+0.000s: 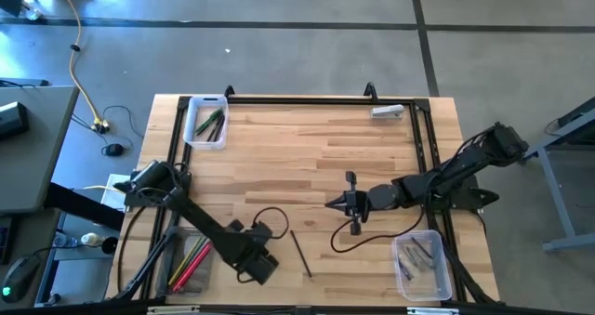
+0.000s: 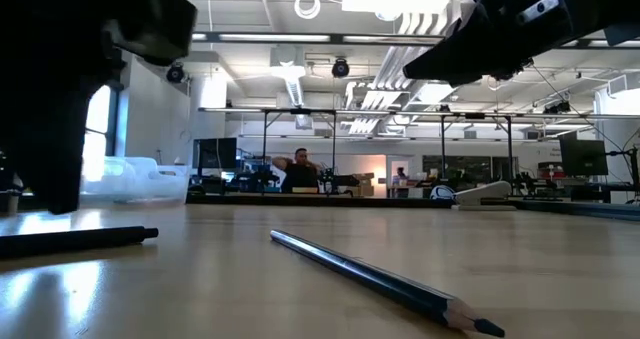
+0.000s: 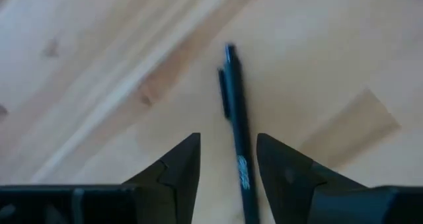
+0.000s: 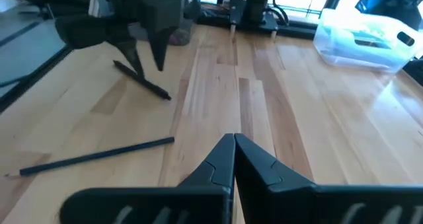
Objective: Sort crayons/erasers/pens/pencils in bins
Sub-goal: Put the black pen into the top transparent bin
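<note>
I see left gripper [image 3: 228,161] spread, fingers straddling black pen [image 3: 236,131] lying flat on table [image 3: 99,65], not pinching it. Dark pencil [image 1: 301,253] just beside it. Right gripper [image 4: 233,159] pressed together, empty, mid-table. Bins: far-left [image 1: 206,121], near-left [image 1: 193,262], near-right [image 1: 423,265].

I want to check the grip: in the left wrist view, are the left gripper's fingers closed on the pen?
No, the fingers stand apart with the dark pen lying on the table between them, untouched.
</note>
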Action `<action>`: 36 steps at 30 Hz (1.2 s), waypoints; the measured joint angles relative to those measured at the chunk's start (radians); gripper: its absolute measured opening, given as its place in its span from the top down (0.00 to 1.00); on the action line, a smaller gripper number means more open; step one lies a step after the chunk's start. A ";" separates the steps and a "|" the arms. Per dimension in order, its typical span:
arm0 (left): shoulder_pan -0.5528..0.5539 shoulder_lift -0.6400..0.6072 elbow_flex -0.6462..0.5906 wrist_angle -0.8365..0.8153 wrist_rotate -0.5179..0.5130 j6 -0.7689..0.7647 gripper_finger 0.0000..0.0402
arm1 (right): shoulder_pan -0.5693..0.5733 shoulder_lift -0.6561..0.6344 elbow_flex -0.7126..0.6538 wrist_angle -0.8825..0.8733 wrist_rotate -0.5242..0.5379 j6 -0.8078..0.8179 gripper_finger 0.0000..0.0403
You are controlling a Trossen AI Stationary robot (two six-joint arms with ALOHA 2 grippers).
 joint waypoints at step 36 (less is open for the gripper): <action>0.065 -0.005 -0.118 0.175 0.079 0.255 0.81 | 0.000 0.000 0.000 -0.008 -0.029 0.000 1.00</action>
